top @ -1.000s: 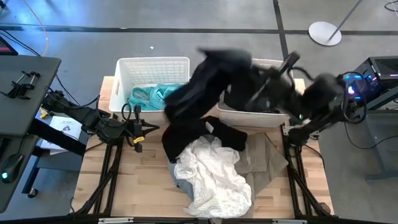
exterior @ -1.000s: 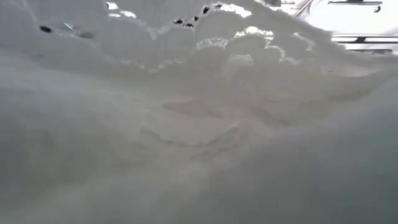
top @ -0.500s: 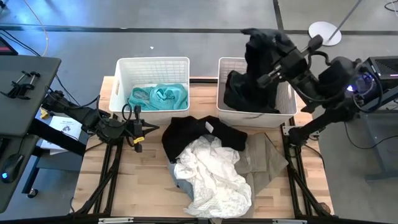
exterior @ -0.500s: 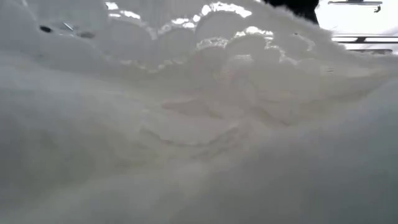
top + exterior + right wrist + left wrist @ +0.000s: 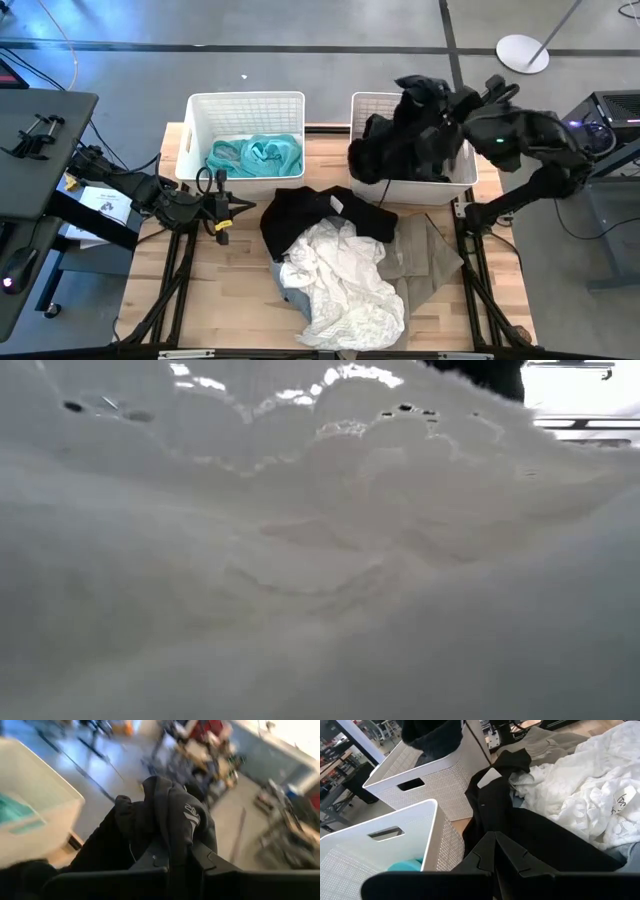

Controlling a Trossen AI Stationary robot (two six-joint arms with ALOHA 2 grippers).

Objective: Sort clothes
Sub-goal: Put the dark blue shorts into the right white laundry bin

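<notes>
Right gripper, table's 2 o'clock: jaws clamped on black garment, hung over right basket for dropping among darks. Teal garment in left basket. Pile at centre, unsorted. Left gripper, 9 o'clock: jaws together, empty, waiting.

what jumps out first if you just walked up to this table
The right claw is shut on a black garment, holding it over the right basket. A white lacy garment tops the heap at the table's middle, and a teal garment lies in the left basket.
</notes>
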